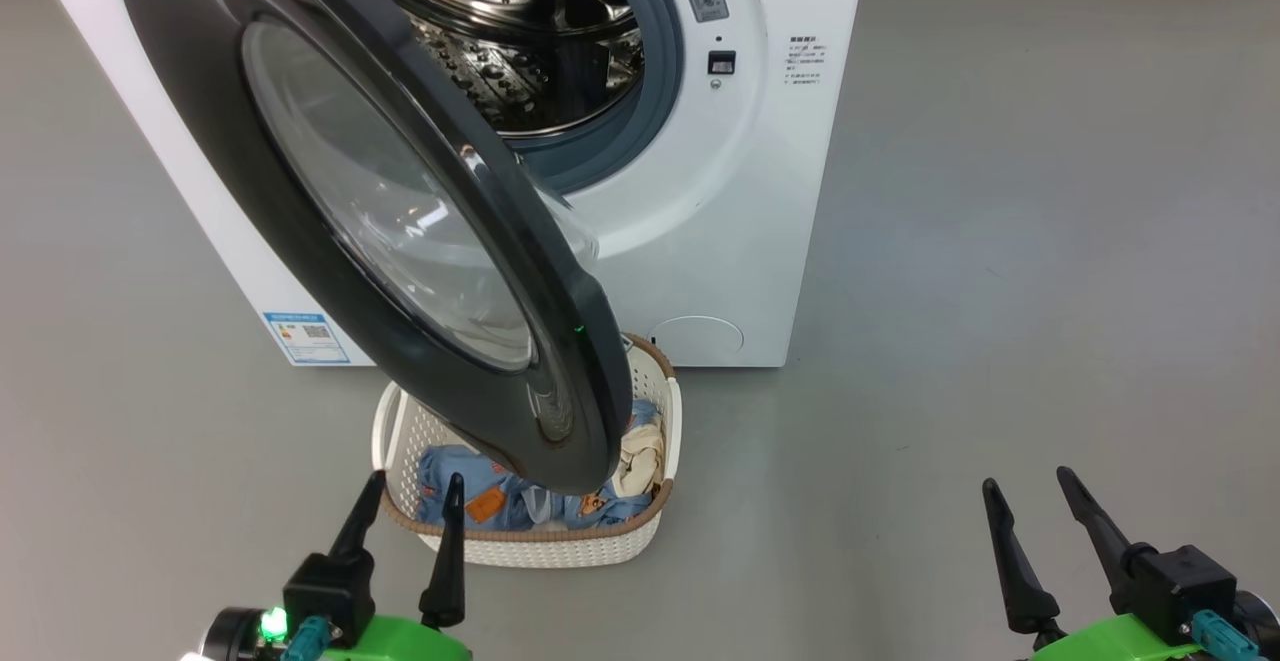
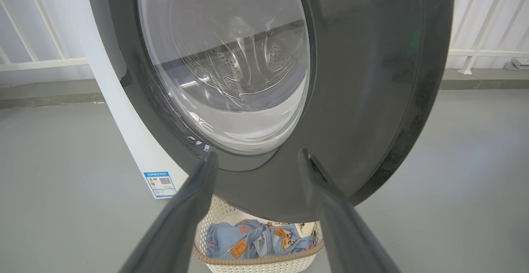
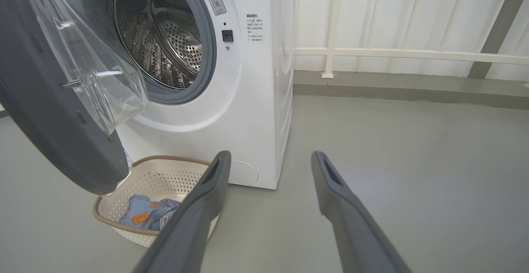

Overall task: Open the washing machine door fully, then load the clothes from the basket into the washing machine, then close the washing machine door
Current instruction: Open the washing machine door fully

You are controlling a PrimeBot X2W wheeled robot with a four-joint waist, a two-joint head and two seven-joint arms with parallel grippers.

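Right, the washing machine door (image 1: pixel 400 241) hangs about half open, swung out from the left side of the washing machine (image 1: pixel 720 221), with its free edge pointing back toward the robot. That black rim sits directly over the basket (image 1: pixel 560 546), which stands on the floor (image 1: pixel 1000 241) at the foot of the machine. It hides part of the clothes (image 1: pixel 480 496): a blue bundle with orange patches and a cream piece, all inside the basket.

Left claw (image 1: pixel 417 478) is spread wide and empty, aimed level at the door's lower part, just this side of the door's near edge. Right claw (image 1: pixel 1027 478) is equally wide and empty, well apart to the right over bare floor.

So here is the relation that matters. The door lies ahead of the left claw and a touch to its right, presenting its outer glass face. The right claw, meanwhile, looks at the inner bowl and the steel drum (image 1: pixel 520 61) behind it. Left arm is clearly the nearer one. Judging by that, the door needs to swing further left before the clothes can be lifted freely. That push would have to come from the inner side, so watch which arm takes it.
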